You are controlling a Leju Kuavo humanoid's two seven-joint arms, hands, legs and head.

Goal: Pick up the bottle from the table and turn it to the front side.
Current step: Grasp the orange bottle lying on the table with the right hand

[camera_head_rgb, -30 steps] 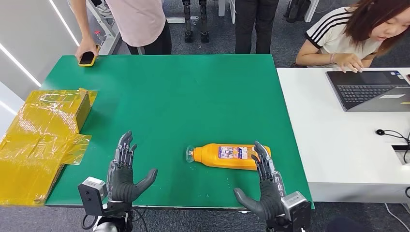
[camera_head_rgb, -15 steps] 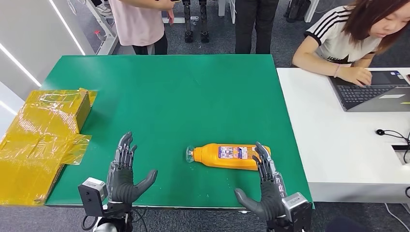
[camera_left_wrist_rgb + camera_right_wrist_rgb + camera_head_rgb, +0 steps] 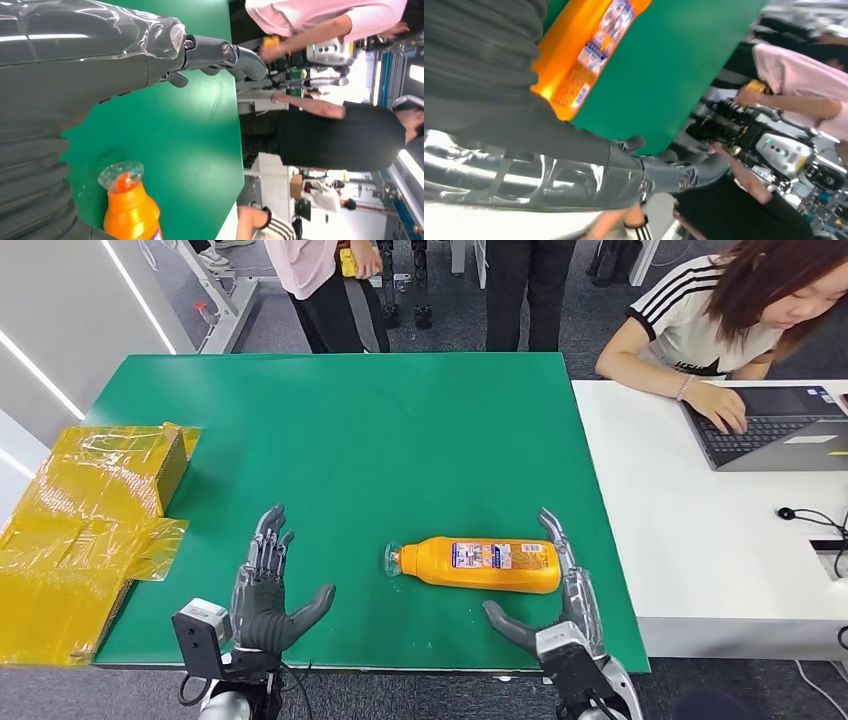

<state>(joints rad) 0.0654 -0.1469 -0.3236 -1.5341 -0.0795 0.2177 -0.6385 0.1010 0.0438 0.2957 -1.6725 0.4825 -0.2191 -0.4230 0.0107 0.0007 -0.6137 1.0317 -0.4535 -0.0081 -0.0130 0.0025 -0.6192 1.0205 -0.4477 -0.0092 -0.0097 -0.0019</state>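
Lying on its side on the green table [image 3: 400, 420], the orange bottle [image 3: 480, 564] is sitting near the front edge, at about 5 o'clock from the middle of the table. Its clear cap [image 3: 392, 560] is pointing to 9 o'clock and its label [image 3: 497, 555] is facing up. In the left wrist view the cap [image 3: 120, 176] is showing close up, with the orange bottle [image 3: 132, 217] below it in that picture.

The right hand [image 3: 560, 605] is reaching up just past the bottle's flat end, at the 3 o'clock side. Its fingers [image 3: 555, 532] are spread apart and are holding nothing. They are not touching the bottle. The right wrist view is showing the bottle [image 3: 574, 60] right beside that hand [image 3: 574, 165].

The left hand [image 3: 268, 590] is hanging over the table well apart from the bottle, at its 9 o'clock side. Its fingers [image 3: 270, 540] are apart too, and it is holding nothing.

A yellow box [image 3: 90, 510] is lying at the table's 9 o'clock edge. A white table [image 3: 690, 540] is standing at 3 o'clock, and a person [image 3: 720, 310] is typing on a laptop [image 3: 770, 430] there. Another person [image 3: 330, 280] is standing at 12 o'clock.
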